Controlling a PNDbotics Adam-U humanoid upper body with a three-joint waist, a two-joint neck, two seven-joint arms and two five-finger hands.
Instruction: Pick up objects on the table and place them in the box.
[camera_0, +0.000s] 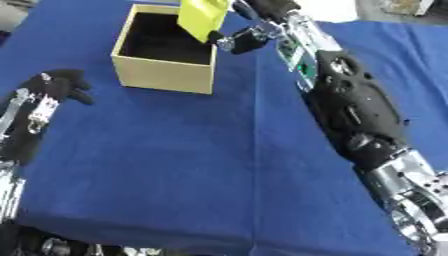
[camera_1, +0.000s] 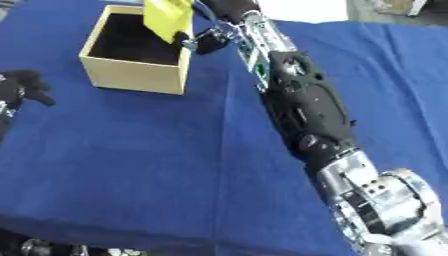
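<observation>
One open box (camera_0: 166, 75), one yellow object (camera_0: 202, 17), two robot hands on blue cloth (camera_0: 175, 165)

The box (camera_0: 166, 50) stands far left on the tabletop (camera_0: 201, 165); a packet (camera_0: 203, 17) is above its right edge, held by the right hand (camera_0: 254, 35).

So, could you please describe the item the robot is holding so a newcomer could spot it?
On the blue cloth-covered table stands an open tan cardboard box. Above its right rim, the right hand holds a blocky yellow-green object, the only bright yellow thing there.
</observation>
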